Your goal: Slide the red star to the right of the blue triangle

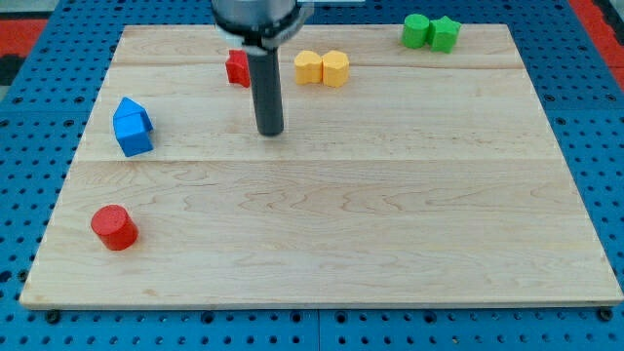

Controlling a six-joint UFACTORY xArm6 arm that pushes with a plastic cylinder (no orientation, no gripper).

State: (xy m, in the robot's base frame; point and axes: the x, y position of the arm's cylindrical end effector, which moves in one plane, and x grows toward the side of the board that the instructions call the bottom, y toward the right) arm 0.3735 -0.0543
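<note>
My tip (270, 132) is sitting on the table (390, 244), just below the red star (237, 68). There are no jaws showing, so I cannot tell their state.

Open board between red block (237, 67) and blue blocks (132, 126); yellow pair (322, 68) crowding the view's top centre.
</note>
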